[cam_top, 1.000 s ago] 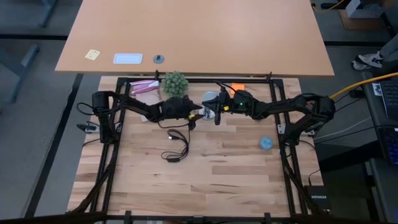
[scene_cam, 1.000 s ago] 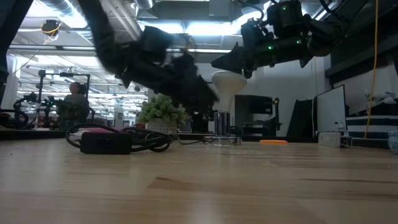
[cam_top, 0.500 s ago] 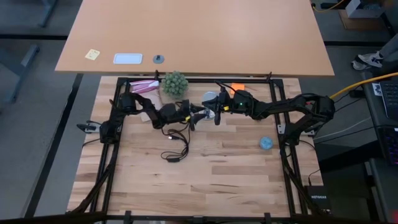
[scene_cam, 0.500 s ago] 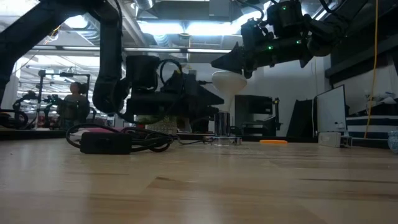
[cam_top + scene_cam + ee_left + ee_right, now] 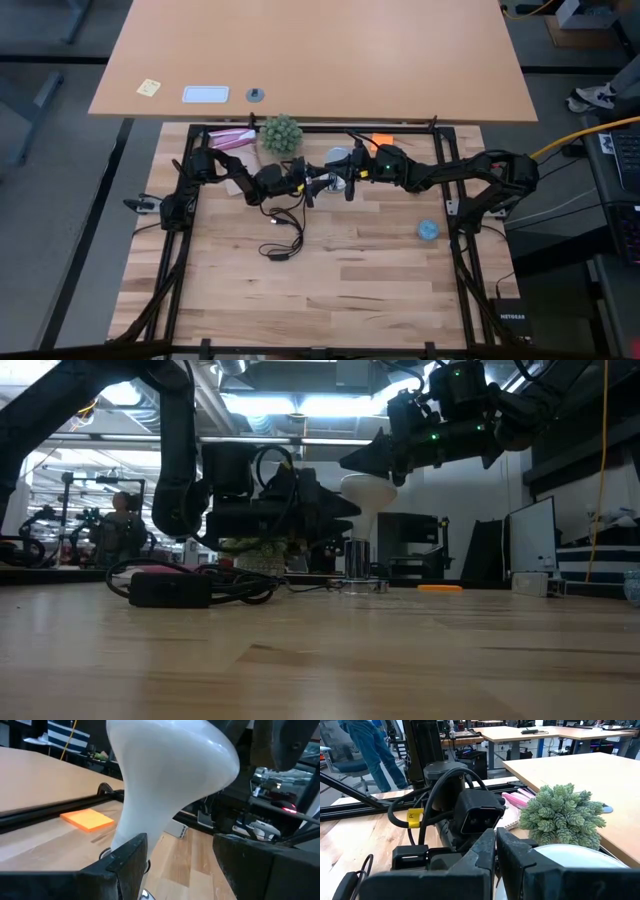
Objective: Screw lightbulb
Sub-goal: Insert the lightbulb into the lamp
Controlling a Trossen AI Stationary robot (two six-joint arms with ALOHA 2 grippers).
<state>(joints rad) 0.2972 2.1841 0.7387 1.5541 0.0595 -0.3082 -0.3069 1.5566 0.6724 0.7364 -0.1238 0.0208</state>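
above socket (image 5: 357, 572), lightbulb (image 5: 367, 492), left claw (image 5: 345, 510) open

A robotics lab or open workshop hall is shown. A butcher-block table (image 5: 330, 270) is framed by black metal rails (image 5: 170, 270), and a larger tan desk (image 5: 320, 50) stands behind it. Exposed ceiling ducts (image 5: 90, 372) and strip lights (image 5: 320, 405) are seen overhead. More desks (image 5: 545, 732), an office chair (image 5: 335, 762), monitors (image 5: 535, 535) and a distant person (image 5: 122, 525) are visible beyond.
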